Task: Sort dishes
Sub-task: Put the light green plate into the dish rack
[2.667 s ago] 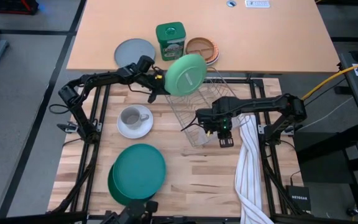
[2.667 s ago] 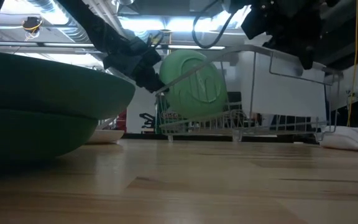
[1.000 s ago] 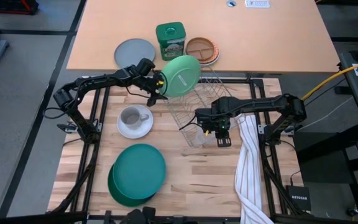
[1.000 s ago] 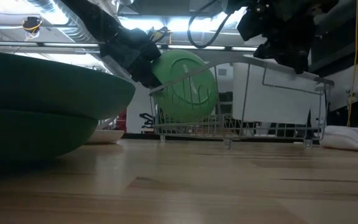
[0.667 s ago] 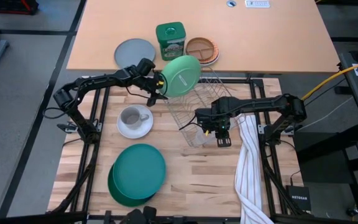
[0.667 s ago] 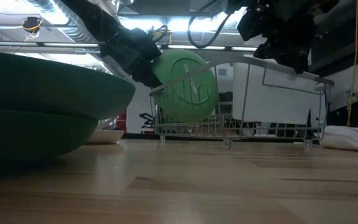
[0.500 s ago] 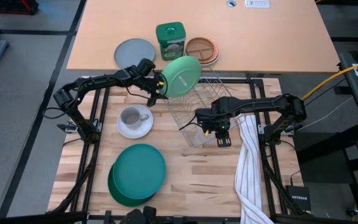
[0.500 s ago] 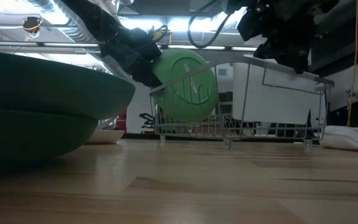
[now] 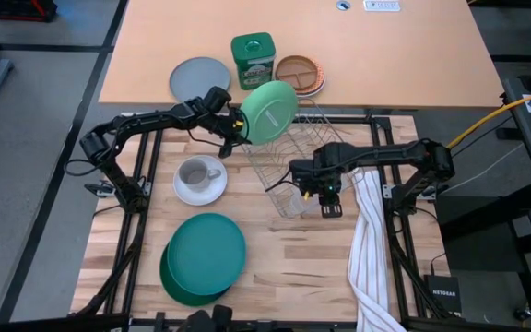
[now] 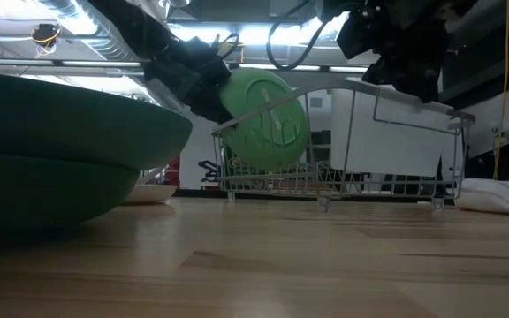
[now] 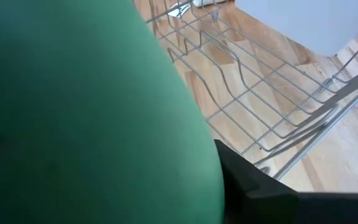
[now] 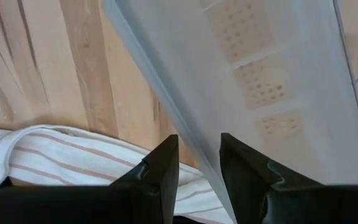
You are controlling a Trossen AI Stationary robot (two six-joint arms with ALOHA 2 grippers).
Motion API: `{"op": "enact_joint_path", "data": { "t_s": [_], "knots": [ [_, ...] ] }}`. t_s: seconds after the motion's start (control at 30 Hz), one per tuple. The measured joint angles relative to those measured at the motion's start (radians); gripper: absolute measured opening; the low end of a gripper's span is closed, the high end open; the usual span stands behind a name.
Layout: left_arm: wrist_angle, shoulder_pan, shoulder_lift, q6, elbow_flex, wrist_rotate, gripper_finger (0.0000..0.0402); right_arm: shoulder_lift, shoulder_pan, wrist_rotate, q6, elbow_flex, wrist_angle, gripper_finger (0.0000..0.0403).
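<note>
My left gripper (image 9: 235,127) is shut on a light green plate (image 9: 270,111) at the far left end of the wire dish rack (image 9: 298,166). The plate fills the left half of the left wrist view (image 11: 73,112). My right gripper (image 9: 326,192) is part open around the wall of the rack's white plastic box (image 10: 396,132) at the rack's right side. A grey mug (image 9: 192,172) stands on a white saucer (image 9: 206,189) on the table. A teal plate (image 9: 207,249) lies on a dark green plate (image 9: 175,279) near the front edge. My left gripper pinches the light green plate's rim (image 9: 245,122) on the plate's left side, coming slanted down from the table's left. One finger (image 11: 253,186) shows against the plate's face. The plate stands tilted on edge, its lower part (image 10: 263,163) inside the rack's left end; whether it rests there I cannot tell. My right gripper has the thin wall (image 12: 194,134) of the rack's white plastic box between its two parted fingers (image 12: 160,168), not pinched. The fingers come from above, pointing down. The rack stands on the table.
A striped towel (image 9: 367,249) lies to the right of the rack. On the tan table beyond stand a flat grey plate (image 9: 199,76), a green tin (image 9: 252,57) and a brown, orange-rimmed plate (image 9: 300,71). Bare wood shows in front of the rack.
Over the last second both arms and the plate keep still. Before that, my left gripper carried the light green plate a little toward the table's left, and the rack's right end came down level.
</note>
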Motion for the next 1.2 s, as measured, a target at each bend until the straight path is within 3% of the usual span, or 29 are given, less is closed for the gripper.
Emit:
{"op": "enact_joint_path", "data": {
  "t_s": [0.37, 0.77, 1.0, 1.2],
  "knots": [
    [0.010, 0.002, -0.063, -0.008, 0.000, 0.003, 0.0006, 0.001, 0.000, 0.006, 0.002, 0.030, -0.010, 0.0117],
    [0.018, -0.001, -0.199, 0.046, 0.000, -0.028, 0.0006, 0.001, 0.000, 0.017, 0.002, 0.241, -0.065, 0.0117],
    [0.016, -0.044, -0.284, 0.142, 0.001, -0.282, 0.0005, 0.001, 0.000, 0.220, 0.002, 0.428, -0.058, 0.0117],
    [0.032, -0.119, -0.328, 0.252, 0.001, -0.552, 0.0004, 0.001, -0.017, 0.565, 0.022, 0.622, 0.011, 0.0117]
  ]
}}
